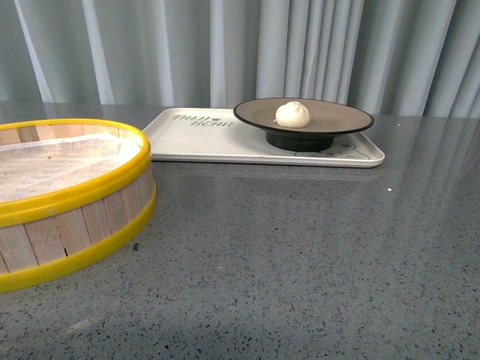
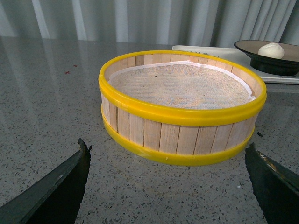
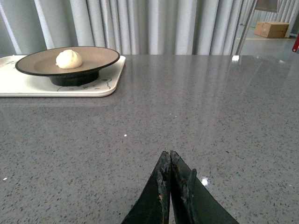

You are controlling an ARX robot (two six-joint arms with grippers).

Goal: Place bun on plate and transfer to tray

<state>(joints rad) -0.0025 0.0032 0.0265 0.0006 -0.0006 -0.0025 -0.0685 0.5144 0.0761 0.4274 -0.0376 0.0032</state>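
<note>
Left pincer spread wide, holding nothing, facing steamer basket. Right pincer fully closed, empty, above table. Bun sits on plate, plate on tray.

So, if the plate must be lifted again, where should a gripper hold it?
Probably by the plate's black rim on the side nearest the robot. The rim overhangs the narrow foot, leaving room for a finger underneath. The bun sits near the middle, clear of the rim. The tray stays flat below.
</note>
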